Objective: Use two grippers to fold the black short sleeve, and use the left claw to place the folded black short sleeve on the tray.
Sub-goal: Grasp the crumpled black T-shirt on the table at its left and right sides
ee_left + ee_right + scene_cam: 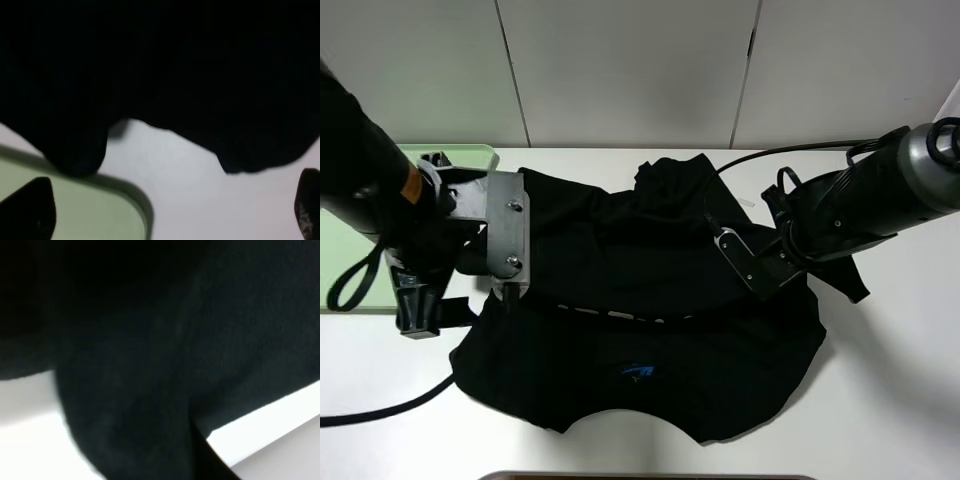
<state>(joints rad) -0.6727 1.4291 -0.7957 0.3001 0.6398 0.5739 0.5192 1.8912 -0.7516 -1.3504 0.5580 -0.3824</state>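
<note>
The black short sleeve [640, 340] lies spread over the middle of the white table, with its blue neck label toward the near edge. Its upper part is bunched between the two arms. My left claw [490, 275] hangs at the shirt's left edge beside the tray [460, 157]. In the left wrist view the left claw [167, 207] stands open and empty, its fingertips [30, 210] wide apart over the tray corner [90, 215], with the shirt [175, 65] just beyond. My right gripper [718, 232] is buried in the shirt's upper right. Draped cloth [150, 365] fills the right wrist view, hides the fingers and looks pinched.
The white table [890, 400] shows bare to the right of and in front of the shirt. A pale wall runs along the back. A black cable [380, 410] trails from the left arm across the near left of the table.
</note>
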